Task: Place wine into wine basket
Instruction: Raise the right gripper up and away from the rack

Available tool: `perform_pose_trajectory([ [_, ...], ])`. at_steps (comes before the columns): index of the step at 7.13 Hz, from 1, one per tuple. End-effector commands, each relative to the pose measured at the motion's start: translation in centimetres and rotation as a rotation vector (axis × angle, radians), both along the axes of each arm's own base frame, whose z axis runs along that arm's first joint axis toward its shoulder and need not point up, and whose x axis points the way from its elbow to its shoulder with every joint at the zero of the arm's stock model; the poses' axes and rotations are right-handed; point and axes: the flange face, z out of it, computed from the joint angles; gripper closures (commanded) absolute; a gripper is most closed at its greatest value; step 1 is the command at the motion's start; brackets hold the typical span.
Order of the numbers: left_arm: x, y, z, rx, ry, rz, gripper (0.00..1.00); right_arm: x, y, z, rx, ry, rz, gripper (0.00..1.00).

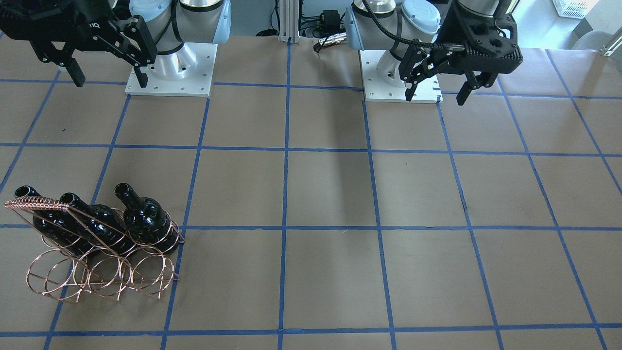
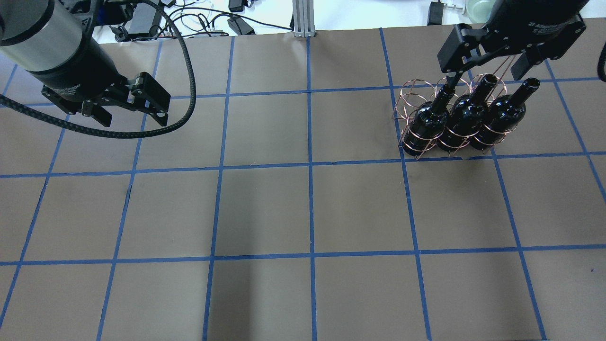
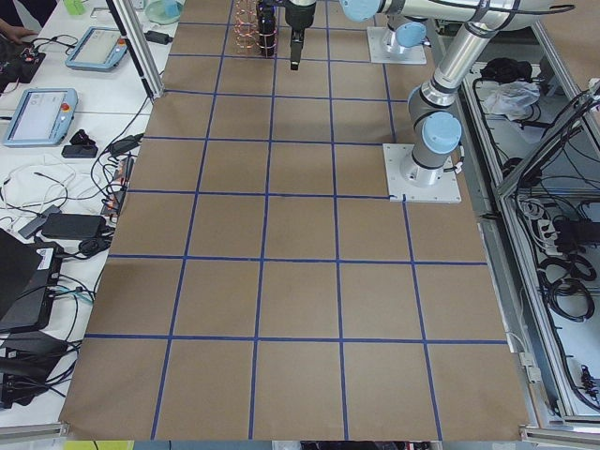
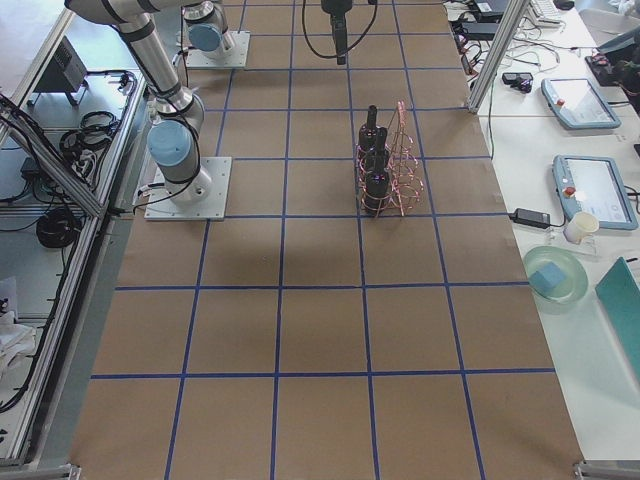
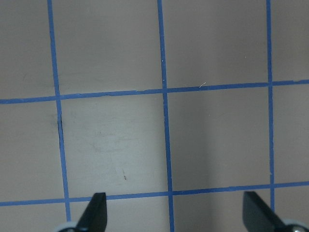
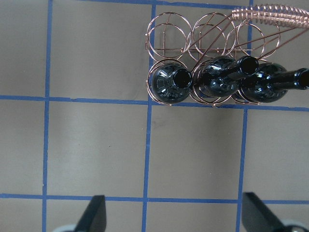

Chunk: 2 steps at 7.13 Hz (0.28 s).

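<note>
Three black wine bottles (image 1: pixel 46 223) (image 1: pixel 95 221) (image 1: pixel 146 218), one copper wire basket (image 1: pixel 39 202), two tools (image 1: pixel 436 95) (image 1: pixel 110 78), one gridded table (image 1: pixel 330 194).

Even overhead light, soft shadows

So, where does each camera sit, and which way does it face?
Front-facing: across the table, faces left arm and right arm; left hand on view's right, right hand left.
Overhead: behind the arms, looks forward and down; both hands.
Exterior left: table's end, looking along; left arm near.
Exterior right: opposite end; right arm near.
Left wrist: down on the table; its fingertips.
Right wrist: down on the wine basket; its fingertips.
Front-facing and overhead share wine basket with three bottles.
</note>
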Motion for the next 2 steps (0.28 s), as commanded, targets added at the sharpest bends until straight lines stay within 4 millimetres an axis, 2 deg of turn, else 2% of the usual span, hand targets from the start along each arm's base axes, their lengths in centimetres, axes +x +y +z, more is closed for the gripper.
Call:
perform_pose_trajectory([
  [1, 0.00, -0.04, -0.08, 0.001, 0.000, -0.002, 0.00, -0.07, 0.08, 0.06, 0.000, 0.009, 0.001, 0.00],
  [2, 0.00, -0.04, -0.07, 0.001, 0.000, -0.002, 0.00, -0.16, 0.06, 0.06, 0.000, 0.011, -0.001, 0.00],
])
